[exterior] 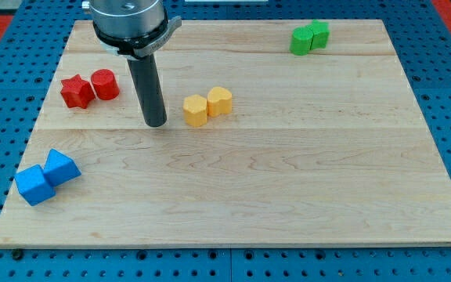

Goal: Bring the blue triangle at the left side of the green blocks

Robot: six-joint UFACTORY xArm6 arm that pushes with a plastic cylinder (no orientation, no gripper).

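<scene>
The blue triangle lies near the view's bottom left, touching a blue cube just below-left of it. Two green blocks sit together at the view's top right. My tip rests on the board left of centre, up and to the right of the blue triangle and far to the left of the green blocks. It touches no block.
A red star block and a red cylinder sit left of my tip. Two yellow blocks sit just right of it. The wooden board lies on a blue pegboard table.
</scene>
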